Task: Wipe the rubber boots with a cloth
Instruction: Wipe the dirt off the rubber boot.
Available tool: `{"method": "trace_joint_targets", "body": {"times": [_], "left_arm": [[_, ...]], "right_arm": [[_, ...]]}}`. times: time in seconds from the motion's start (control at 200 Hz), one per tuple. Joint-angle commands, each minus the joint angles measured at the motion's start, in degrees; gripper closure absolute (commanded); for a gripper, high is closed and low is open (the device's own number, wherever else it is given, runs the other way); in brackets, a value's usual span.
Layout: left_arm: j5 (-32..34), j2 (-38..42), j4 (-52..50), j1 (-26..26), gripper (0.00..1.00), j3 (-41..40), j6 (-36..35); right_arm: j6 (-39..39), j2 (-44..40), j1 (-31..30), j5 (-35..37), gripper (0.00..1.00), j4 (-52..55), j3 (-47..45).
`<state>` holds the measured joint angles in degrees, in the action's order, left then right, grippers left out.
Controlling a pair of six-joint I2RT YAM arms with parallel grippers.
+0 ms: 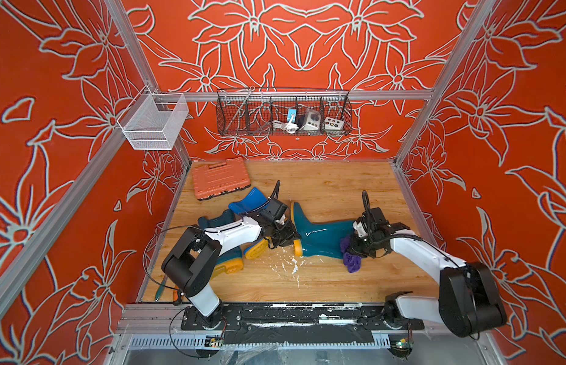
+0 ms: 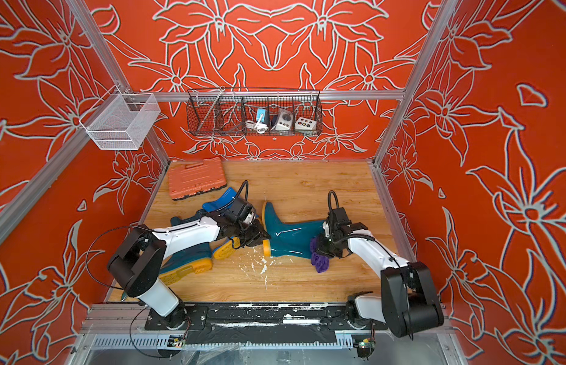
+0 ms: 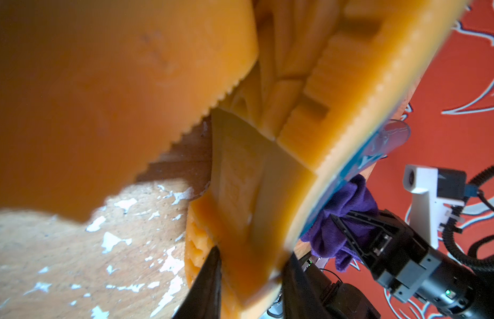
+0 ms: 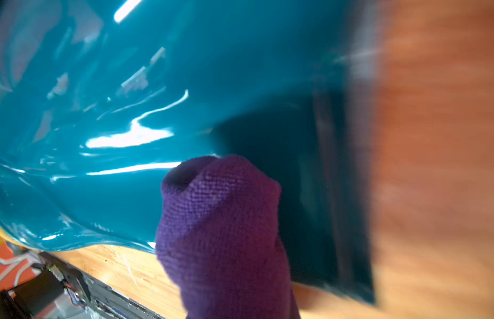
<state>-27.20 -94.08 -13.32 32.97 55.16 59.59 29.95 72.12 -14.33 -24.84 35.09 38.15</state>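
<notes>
Glossy dark teal rubber boot (image 1: 322,235) clamped at the heel, soft purple terry cloth (image 1: 353,264) on its shaft.

On the wooden table (image 1: 338,284) this boot lies on its side in the middle. A second dark teal boot (image 2: 187,254) and a slimmer bright blue boot (image 1: 250,200) lie under my left arm. The left wrist view shows the left gripper (image 3: 252,265) partly closed, with one finger on each side of the yellow heel. I cannot read the raised letters on the sole. The right gripper (image 1: 357,249) pinches the cloth tightly; in the right wrist view the cloth hides its fingers.
</notes>
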Motion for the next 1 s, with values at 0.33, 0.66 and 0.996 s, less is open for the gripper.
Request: {"method": "trace_joint_targets", "body": {"times": [0.33,0.66,0.996], "left_arm": [[-5.62,-1.52,-4.44,-1.03,1.00,5.49,-4.23],[-7.86,-2.33,-10.24,-1.15,1.00,7.06,-12.13],[-4.35,-3.74,-22.45,-0.97,1.00,11.85,-32.17]], "right_arm": [[-6.02,18.64,-35.17,-4.14,1.00,-2.82,18.69],[1.00,10.67,-10.18,0.57,1.00,0.29,3.20],[2.67,-14.08,-3.54,4.57,1.00,12.10,12.22]]}}
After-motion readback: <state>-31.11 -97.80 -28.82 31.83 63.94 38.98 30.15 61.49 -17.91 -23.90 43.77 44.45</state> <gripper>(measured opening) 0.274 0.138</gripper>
